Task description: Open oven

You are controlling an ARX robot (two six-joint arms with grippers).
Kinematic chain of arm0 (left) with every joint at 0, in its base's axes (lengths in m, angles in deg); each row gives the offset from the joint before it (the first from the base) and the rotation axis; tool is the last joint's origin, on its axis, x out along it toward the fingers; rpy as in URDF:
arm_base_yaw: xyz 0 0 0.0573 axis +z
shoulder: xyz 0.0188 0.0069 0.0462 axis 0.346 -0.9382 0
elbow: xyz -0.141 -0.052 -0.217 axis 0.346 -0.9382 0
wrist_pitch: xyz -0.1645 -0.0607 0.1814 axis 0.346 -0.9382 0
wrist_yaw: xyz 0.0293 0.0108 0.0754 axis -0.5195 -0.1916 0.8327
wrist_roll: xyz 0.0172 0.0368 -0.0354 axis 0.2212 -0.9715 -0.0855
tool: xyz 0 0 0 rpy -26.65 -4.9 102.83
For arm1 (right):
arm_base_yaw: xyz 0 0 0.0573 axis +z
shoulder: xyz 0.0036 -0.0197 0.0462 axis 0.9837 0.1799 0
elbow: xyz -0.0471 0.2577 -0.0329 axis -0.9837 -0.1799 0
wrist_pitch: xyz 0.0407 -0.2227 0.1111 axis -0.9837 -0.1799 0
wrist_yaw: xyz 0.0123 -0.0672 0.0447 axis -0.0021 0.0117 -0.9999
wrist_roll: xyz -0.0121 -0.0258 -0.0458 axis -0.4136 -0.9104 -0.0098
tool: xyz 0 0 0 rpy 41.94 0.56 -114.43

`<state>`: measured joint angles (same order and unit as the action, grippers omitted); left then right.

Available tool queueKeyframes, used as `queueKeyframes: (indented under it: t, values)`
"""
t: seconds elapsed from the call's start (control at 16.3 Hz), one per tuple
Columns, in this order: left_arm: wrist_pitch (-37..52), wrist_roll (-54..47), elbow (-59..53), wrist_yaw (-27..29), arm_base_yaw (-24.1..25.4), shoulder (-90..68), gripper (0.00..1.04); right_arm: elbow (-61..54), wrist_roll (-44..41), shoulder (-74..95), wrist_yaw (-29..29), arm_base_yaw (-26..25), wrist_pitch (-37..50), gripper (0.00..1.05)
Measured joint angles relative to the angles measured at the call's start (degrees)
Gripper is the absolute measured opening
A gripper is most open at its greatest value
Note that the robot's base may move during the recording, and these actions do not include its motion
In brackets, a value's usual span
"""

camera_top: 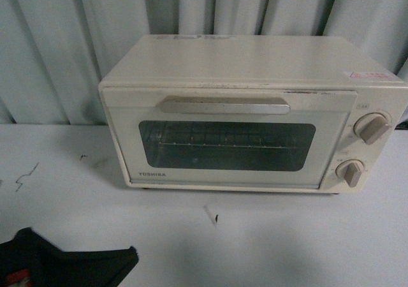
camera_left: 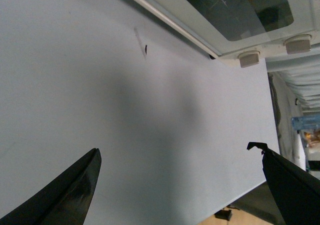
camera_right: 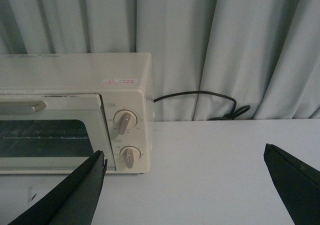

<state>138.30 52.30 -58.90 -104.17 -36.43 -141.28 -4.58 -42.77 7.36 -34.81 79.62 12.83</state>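
Both left gripper (camera_left: 176, 148) and right gripper (camera_right: 185, 150) spread wide, empty; oven (camera_top: 242, 64) shut, knobs (camera_top: 371, 127) at 3 o'clock of window (camera_top: 226, 145).

The cream-white oven (camera_top: 248, 118) is set upright, door shut, its beige handle (camera_top: 224, 104) and dark window faced toward the right gripper, ahead of it and untouched.

The left gripper (camera_left: 180, 185) holds its jaws spread wide, its two black fingers (camera_left: 65, 195) tapering to points, and it grips nothing. The right gripper (camera_right: 182, 185) is parted just as far and empty, its dark fingers (camera_right: 295, 180) well apart. Seen from the front, a black part of the left arm (camera_top: 64, 261) shows low, at about seven o'clock.
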Motion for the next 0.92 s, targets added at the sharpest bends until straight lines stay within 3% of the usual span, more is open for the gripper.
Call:
queueKeyframes:
  t: [0.43, 0.61, 0.92]
  values:
    - [21.33, 9.68, 3.91, -0.35, -3.34, -27.26, 0.98, 0.0, 0.0, 0.0, 0.0, 0.0, 0.0, 0.98]
    - [23.65, 10.99, 4.55, -0.42, -5.4, -34.01, 0.98, 0.0, 0.0, 0.0, 0.0, 0.0, 0.0, 0.98]
    - [25.57, 12.09, 4.31, -3.83, -2.4, -37.13, 0.98, 0.0, 0.0, 0.0, 0.0, 0.0, 0.0, 0.98]
